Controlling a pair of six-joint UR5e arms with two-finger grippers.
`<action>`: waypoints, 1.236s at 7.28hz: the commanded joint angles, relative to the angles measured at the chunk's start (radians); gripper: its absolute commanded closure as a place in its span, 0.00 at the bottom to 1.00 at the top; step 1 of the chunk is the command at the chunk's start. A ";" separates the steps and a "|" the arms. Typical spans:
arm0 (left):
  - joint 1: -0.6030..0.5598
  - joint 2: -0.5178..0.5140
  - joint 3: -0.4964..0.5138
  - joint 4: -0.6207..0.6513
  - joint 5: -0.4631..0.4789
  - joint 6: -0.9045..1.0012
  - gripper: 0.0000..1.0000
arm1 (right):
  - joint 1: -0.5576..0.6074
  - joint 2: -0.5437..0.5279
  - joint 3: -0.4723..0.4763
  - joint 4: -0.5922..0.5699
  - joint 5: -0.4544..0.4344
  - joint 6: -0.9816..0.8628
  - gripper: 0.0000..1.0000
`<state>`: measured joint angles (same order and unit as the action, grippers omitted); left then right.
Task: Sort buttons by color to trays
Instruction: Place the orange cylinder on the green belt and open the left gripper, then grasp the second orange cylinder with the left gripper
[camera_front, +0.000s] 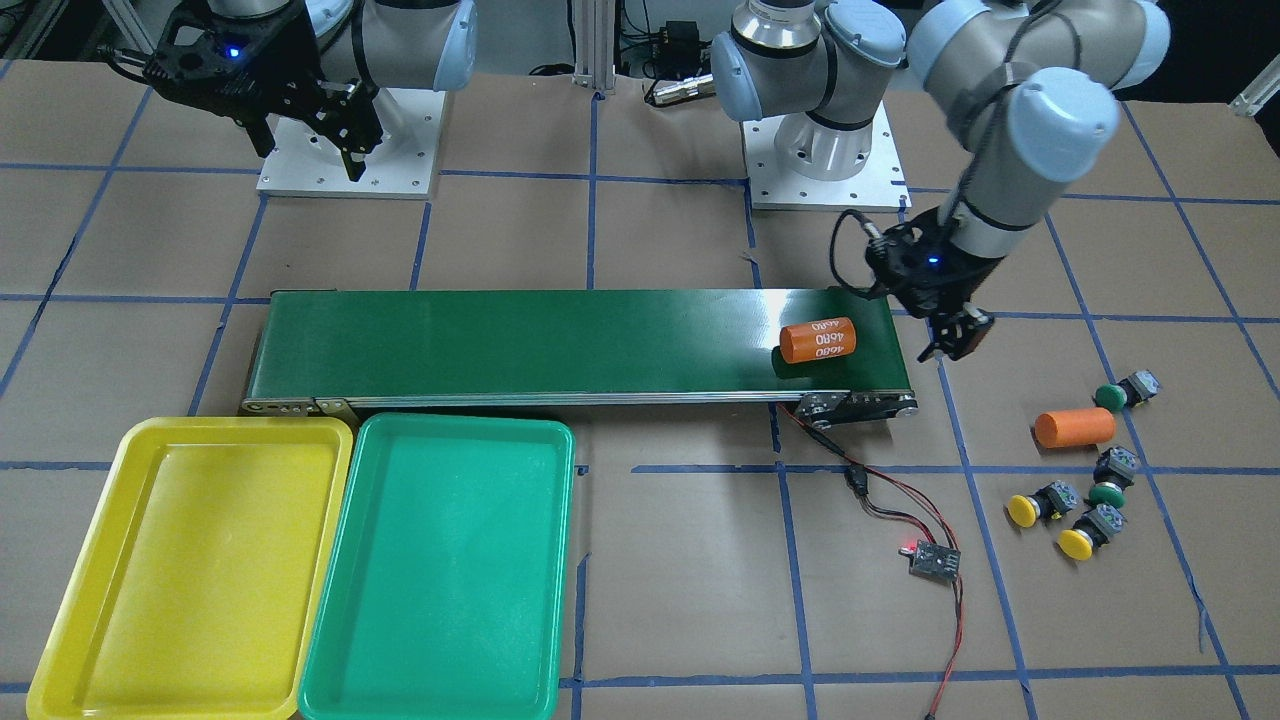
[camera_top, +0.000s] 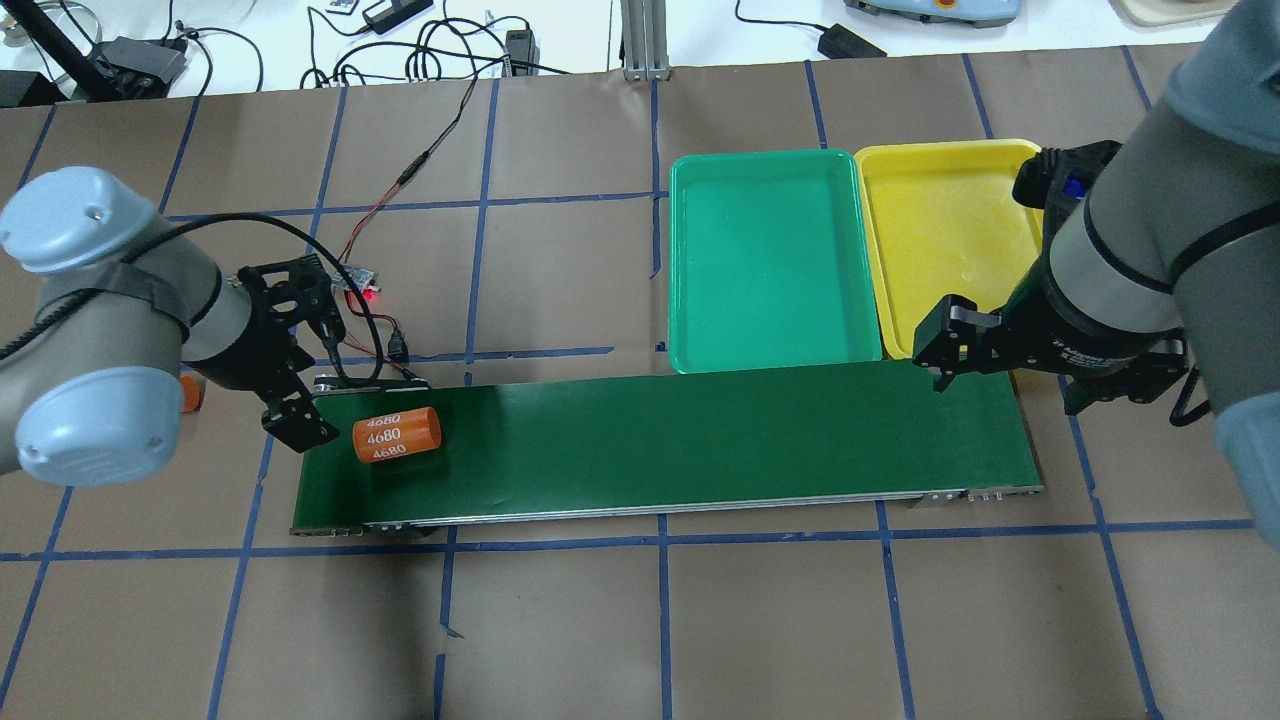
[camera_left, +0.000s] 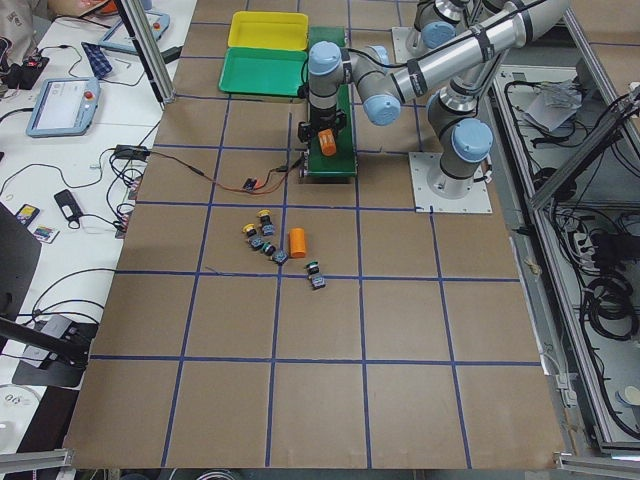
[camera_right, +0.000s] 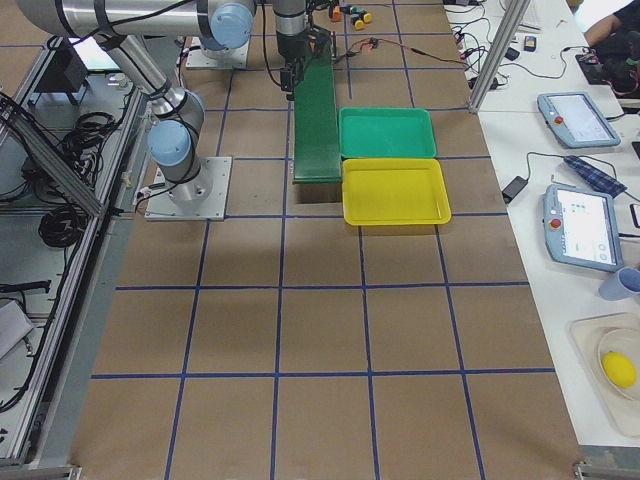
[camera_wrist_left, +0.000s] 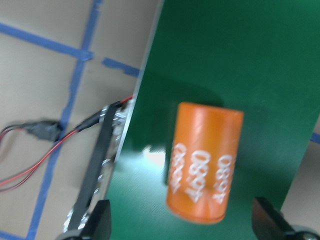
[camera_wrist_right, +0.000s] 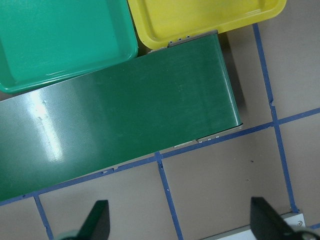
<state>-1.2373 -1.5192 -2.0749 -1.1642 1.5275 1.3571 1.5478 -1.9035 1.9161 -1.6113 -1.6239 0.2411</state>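
Buttons (camera_front: 1075, 544): lying in a loose cluster on the bench (camera_front: 700, 600), two yellow and two green, beside an orange cylinder (camera_front: 1074, 427), well apart from the empty yellow tray (camera_front: 200, 560) and green tray (camera_front: 440, 570). Holding the left end effector (camera_front: 955, 345) released and empty by the nearer conveyor belt (camera_front: 560, 340) end, seemingly for feeding. Hovering the right end effector (camera_wrist_right: 180, 222), also released, over the tray end, likely for catching.

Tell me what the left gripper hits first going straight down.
Most likely the orange cylinder on the belt; the wrist view shows it between the open fingers of the left gripper, though height is unclear.
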 joint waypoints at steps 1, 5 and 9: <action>0.250 -0.091 0.088 -0.045 -0.007 0.016 0.00 | 0.000 0.000 0.000 -0.006 0.001 -0.002 0.00; 0.335 -0.347 0.280 0.014 0.086 0.270 0.00 | 0.000 -0.002 0.000 -0.004 0.001 -0.002 0.00; 0.337 -0.427 0.227 0.130 0.085 0.490 0.00 | 0.000 0.000 -0.002 -0.007 0.002 0.000 0.00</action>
<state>-0.8992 -1.9332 -1.8294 -1.0519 1.6091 1.8164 1.5478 -1.9046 1.9147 -1.6171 -1.6226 0.2408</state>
